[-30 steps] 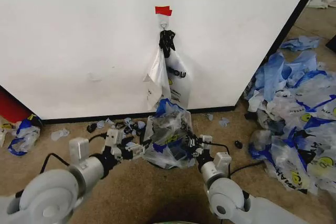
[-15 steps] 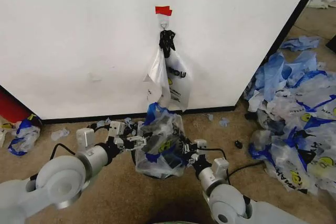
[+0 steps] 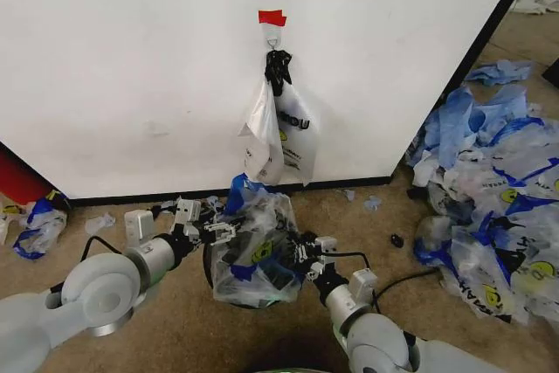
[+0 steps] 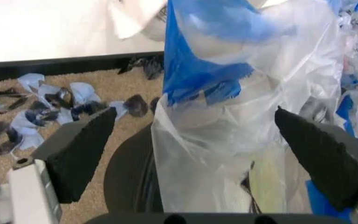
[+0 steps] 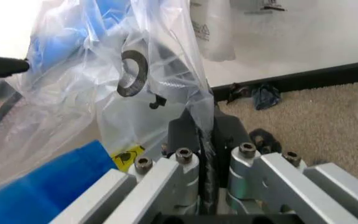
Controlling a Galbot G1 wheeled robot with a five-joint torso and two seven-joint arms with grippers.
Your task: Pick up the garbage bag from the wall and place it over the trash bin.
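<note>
The left end effector (image 3: 217, 231) hovers at the left rim of the bin (image 3: 212, 259), fingers (image 4: 79, 151) spread wide apart, released. In its wrist view the bag (image 4: 241, 116) stands between those fingers, touching neither as far as can be seen. Just right of this end effector, the bag (image 3: 258, 246) is draped over the bin, its translucent body bulging above the rim and its blue trim bunched at the top. The black mesh shows through the plastic; what lies inside the bin cannot be told.

The right end effector (image 3: 301, 255) is at the bag's right side, clenched on a pinch of its plastic; its wrist view shows the film trapped between the closed fingers (image 5: 185, 135).

Beyond both end effectors, the wall (image 3: 131, 58) carries a second bag on a hook (image 3: 272, 41) under red tape (image 3: 272, 17). Plastic scraps (image 3: 170, 207) lie on the floor along its base.
</note>
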